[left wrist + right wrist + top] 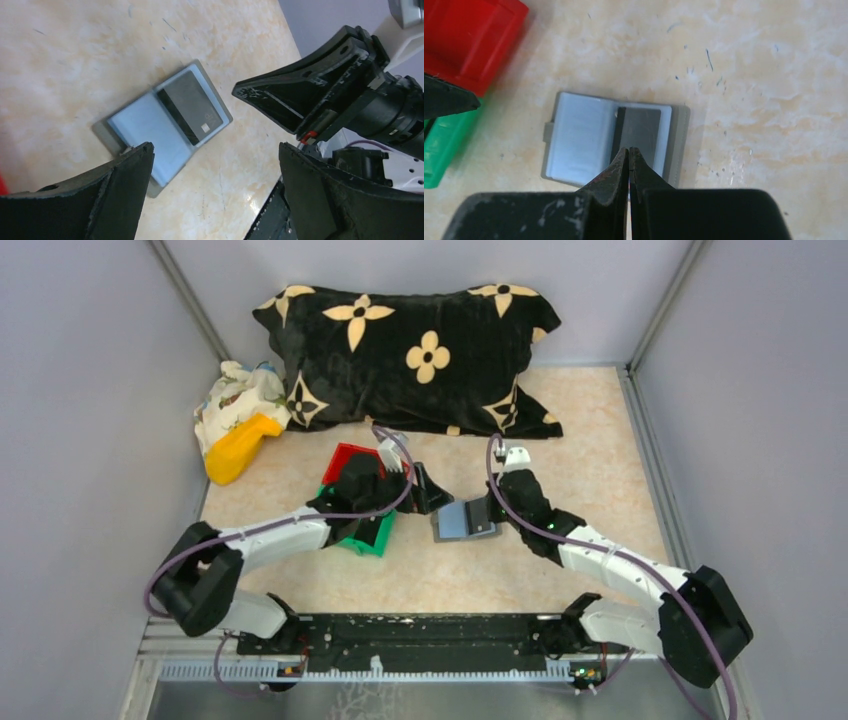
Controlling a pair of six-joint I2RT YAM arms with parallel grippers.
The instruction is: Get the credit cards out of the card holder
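Note:
The card holder (463, 521) lies open on the table, blue-grey inner face up, between the two grippers. It also shows in the left wrist view (145, 127) and the right wrist view (581, 135). A dark card (190, 107) sits in one half of it (644, 125). My right gripper (629, 150) is shut and empty, its tip over the card's right edge; whether it touches the card I cannot tell. My left gripper (214, 148) is open and empty, just left of the holder, with one finger over the holder's corner.
A red bin (350, 460) and a green bin (368, 535) stand under the left arm, left of the holder. A black flowered pillow (420, 350) lies at the back. A yellow object (238, 448) and a printed cloth (232, 395) lie at the back left.

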